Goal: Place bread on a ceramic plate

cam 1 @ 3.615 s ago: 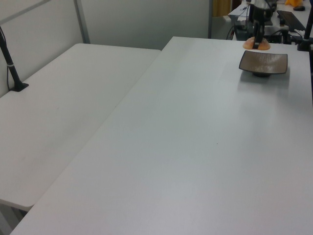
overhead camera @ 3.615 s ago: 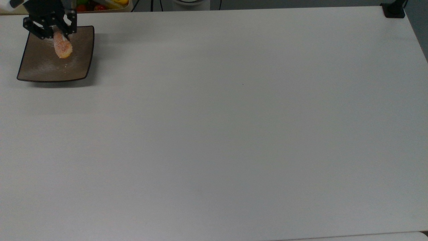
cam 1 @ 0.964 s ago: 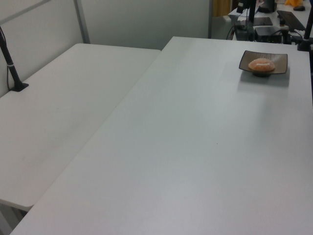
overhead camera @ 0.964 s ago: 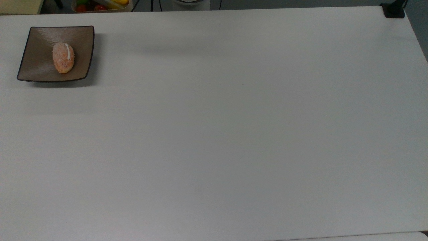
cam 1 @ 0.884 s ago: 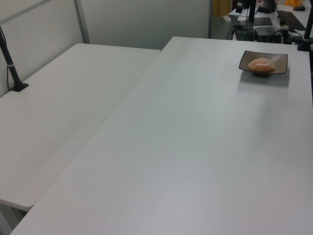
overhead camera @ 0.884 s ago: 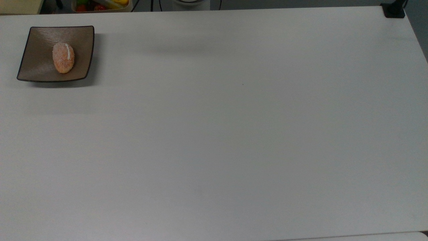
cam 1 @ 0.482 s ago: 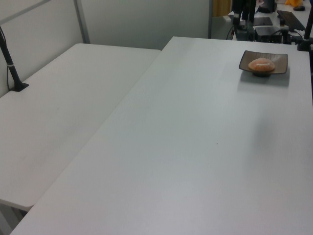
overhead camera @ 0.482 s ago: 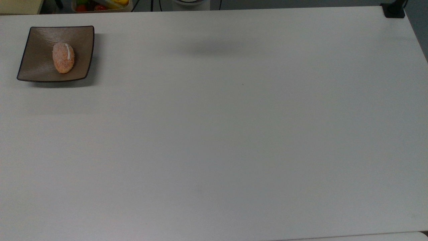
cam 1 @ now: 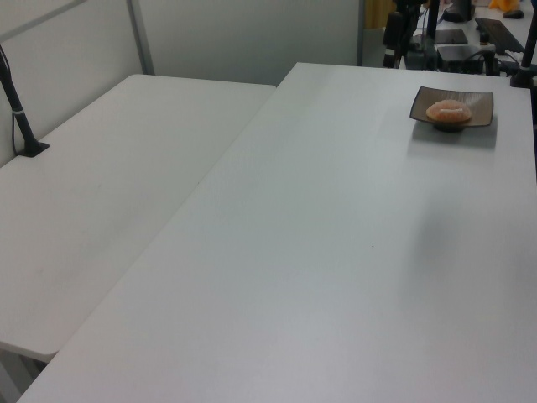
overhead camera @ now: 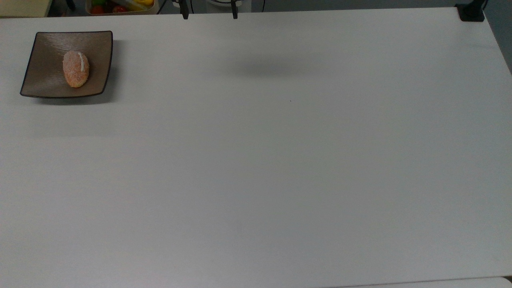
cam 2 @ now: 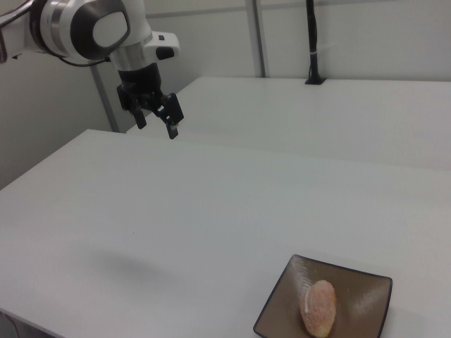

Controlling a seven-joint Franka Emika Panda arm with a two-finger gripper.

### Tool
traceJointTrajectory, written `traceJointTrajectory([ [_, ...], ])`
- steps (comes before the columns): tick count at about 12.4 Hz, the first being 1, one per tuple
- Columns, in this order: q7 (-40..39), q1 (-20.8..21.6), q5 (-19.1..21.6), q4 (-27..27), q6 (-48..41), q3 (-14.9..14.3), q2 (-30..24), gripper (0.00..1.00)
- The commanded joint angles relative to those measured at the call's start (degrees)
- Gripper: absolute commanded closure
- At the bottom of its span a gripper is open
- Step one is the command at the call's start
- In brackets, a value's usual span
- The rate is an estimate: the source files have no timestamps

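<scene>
The bread [overhead camera: 76, 69], a small oval orange roll with a white stripe, lies flat on the square brown ceramic plate [overhead camera: 48, 80] at the top view's far left. From the side, the bread [cam 1: 449, 110] rests in the plate [cam 1: 477, 111] near the table's far corner. In the right view the bread [cam 2: 318, 308] sits mid-plate [cam 2: 359, 296] at the bottom. My gripper [cam 2: 156, 125] hangs high above the table, far from the plate, open with nothing between its fingers. Its two fingertips [overhead camera: 185, 16] poke in at the top view's upper edge.
A bin of colourful fruit [overhead camera: 122, 6] stands behind the table beyond the plate. A black clamp [overhead camera: 471, 12] sits on the top view's right corner. A second white table [cam 1: 109, 193] with a black post [cam 1: 21, 109] adjoins this one.
Earlier the gripper held the bread over the plate; it let go and rose away. Over the last second its shadow slid toward the top view's right and its fingertips came into view.
</scene>
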Motion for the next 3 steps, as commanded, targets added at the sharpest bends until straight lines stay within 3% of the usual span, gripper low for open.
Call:
traceJointTrajectory([
  [1,-0.3,1.6,-0.9,-1.9,2.0,-1.5,-0.5,0.00],
  [3,-0.3,1.7,-1.1,-1.8,1.9,-1.5,-0.4,0.00],
])
